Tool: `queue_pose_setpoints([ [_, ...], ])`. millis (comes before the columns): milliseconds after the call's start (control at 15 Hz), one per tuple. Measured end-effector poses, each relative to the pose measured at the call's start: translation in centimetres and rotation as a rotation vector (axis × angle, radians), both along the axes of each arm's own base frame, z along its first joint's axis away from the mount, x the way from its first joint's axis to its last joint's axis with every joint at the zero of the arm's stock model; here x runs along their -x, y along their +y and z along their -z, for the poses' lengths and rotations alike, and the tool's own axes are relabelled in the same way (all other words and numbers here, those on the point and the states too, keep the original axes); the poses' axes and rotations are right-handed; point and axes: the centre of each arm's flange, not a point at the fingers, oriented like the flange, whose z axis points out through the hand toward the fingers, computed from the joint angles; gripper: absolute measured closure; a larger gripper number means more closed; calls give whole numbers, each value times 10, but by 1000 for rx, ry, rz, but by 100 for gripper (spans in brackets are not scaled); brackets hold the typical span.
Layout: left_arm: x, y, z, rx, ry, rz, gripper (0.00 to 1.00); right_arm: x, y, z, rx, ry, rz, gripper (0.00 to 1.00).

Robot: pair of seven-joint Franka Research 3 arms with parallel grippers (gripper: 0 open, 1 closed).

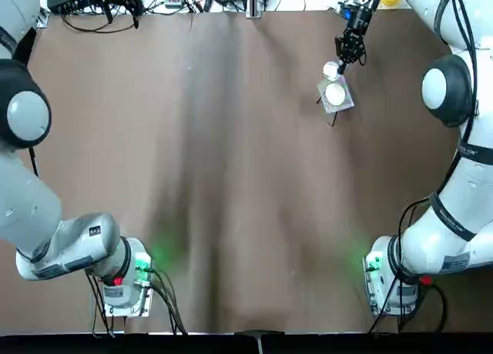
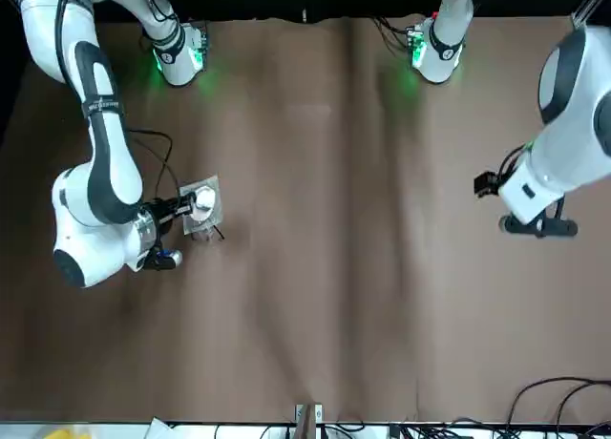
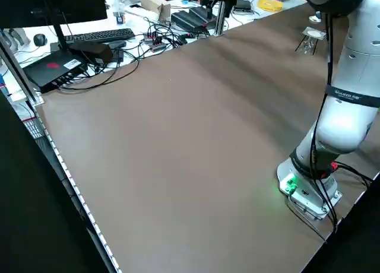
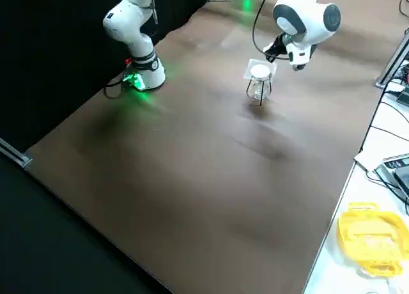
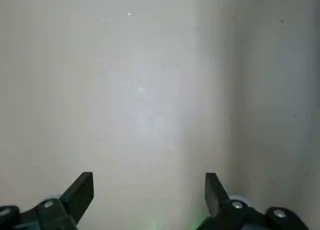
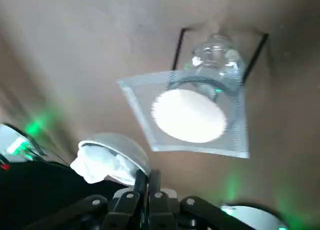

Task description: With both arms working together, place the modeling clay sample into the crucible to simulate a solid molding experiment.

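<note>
Near the arm bases the brown bench (image 1: 231, 215) carries nothing. We see the left claw (image 5: 149, 190) hanging over bare bench at the robot's left, fingers spread and holding nothing; in the front view that arm is moving, well apart from the work.

Farther out, at the far right of the bench, the right claw (image 6: 148, 187) has its fingers pressed together on the rim of the crucible (image 6: 117, 149), which it carries tilted just beside the mesh mat (image 6: 235, 135). The clay (image 6: 97, 165) lies inside the crucible, bulging at its mouth; so we judge the placing itself as good as done.

The mat rests on a wire stand (image 6: 176, 49), with a clear glass vessel (image 6: 216, 54) under it. Whether that vessel holds anything we cannot tell. The mat's white round centre (image 6: 189, 115) is bare.

Risks, as we judge them:
- The grip is a thin pinch on the rim, so a jolt could let the crucible twist or drop.
- With the cup tilted, the clay could roll out.
- The stand looks light and tall; a nudge from the claw or the cup could tip the mat and the glass beneath.
</note>
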Motion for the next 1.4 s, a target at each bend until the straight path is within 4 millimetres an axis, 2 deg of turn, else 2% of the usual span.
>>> queue_pose_setpoints([
  [267,17,-20,-26,-9,-26,16,1,3,-22,13,2,0,-52,96],
  [800,39,-32,-57,-6,-47,29,1,-1,-23,21,19,-28,-53,96],
  [1000,50,-39,-72,40,-50,35,1,0,-20,33,22,-34,-48,96],
  [1133,53,-27,-82,88,-54,27,1,2,-19,40,23,-29,-48,96],
  [1200,54,-3,-92,102,-63,-1,1,2,-20,44,26,-25,-49,96],
  [1267,57,5,-96,103,-60,-16,1,3,-20,45,27,-22,-49,96],
  [1400,62,9,-101,105,-58,-23,1,4,-20,49,29,-16,-50,96],
])
